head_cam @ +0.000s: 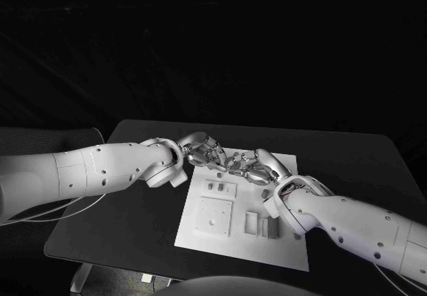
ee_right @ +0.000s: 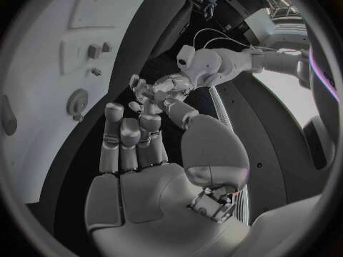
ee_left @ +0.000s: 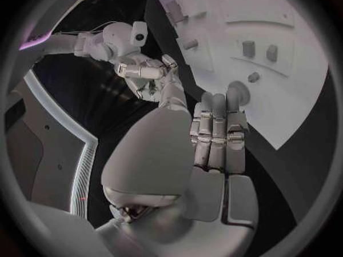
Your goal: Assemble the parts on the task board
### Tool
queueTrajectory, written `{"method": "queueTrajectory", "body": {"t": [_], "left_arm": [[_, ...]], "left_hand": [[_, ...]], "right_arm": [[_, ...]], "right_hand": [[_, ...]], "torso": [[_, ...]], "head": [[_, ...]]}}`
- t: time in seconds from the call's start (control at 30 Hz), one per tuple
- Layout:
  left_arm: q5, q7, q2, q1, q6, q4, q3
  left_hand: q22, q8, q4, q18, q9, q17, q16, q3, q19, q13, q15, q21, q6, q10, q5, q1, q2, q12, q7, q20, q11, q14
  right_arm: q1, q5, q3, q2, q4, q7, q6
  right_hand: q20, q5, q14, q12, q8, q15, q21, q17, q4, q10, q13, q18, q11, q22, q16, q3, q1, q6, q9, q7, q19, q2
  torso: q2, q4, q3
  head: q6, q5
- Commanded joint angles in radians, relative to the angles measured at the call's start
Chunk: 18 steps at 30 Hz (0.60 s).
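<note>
The white task board (head_cam: 242, 244) lies in the middle of the black table. Small grey parts (head_cam: 216, 185) stand near its far end, also seen in the left wrist view (ee_left: 248, 47) and the right wrist view (ee_right: 94, 51). My left hand (head_cam: 201, 150) and right hand (head_cam: 257, 166) hover over the board's far end, fingertips close together. The left hand (ee_left: 214, 137) has its fingers bent and side by side, the thumb stretched toward the right hand (ee_left: 150, 73). The right hand (ee_right: 136, 148) also has bent fingers and a bare palm. I hold a small part in the right hand.
The board (ee_left: 300, 97) carries a square recessed plate (head_cam: 213, 216) and two upright slots (head_cam: 253, 222) nearer to me. A round recess (ee_right: 77, 101) shows on the board (ee_right: 43, 85). Bare black table (head_cam: 133, 216) lies on both sides.
</note>
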Motion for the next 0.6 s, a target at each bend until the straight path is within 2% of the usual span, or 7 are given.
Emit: {"method": "queueTrajectory", "body": {"t": [0.03,0.6], "left_arm": [[0.009,0.016,0.002,0.001,0.006,0.005,0.001],[0.019,0.014,0.003,0.001,0.000,0.004,0.001]], "left_hand": [[0.001,0.006,0.002,0.019,0.002,0.001,0.002,-0.006,0.000,0.001,0.001,-0.001,-0.001,-0.006,-0.004,-0.011,0.004,0.004,0.003,0.006,-0.001,-0.006],[0.001,0.006,0.002,0.019,0.003,0.001,0.002,-0.009,0.000,0.002,0.001,-0.001,-0.002,-0.007,-0.005,-0.022,0.007,0.005,0.003,0.006,0.000,-0.006]], "right_arm": [[-0.001,-0.017,0.000,0.002,-0.001,-0.002,0.024],[-0.001,-0.023,0.000,0.004,-0.004,-0.009,0.034]], "right_hand": [[-0.001,-0.007,0.002,0.001,0.006,-0.008,-0.003,-0.001,-0.002,-0.005,0.002,0.015,0.000,0.006,-0.006,-0.006,-0.002,-0.002,0.002,0.005,0.004,0.009],[0.000,-0.009,0.002,0.001,0.007,-0.008,-0.003,-0.001,-0.002,-0.005,0.002,0.015,-0.001,0.006,-0.006,-0.007,-0.002,-0.002,0.002,0.005,0.004,0.008]], "torso": [[0.000,0.0004,-0.0003],[0.000,-0.0002,0.0005]], "head": [[0.000,0.000],[0.000,0.001]]}}
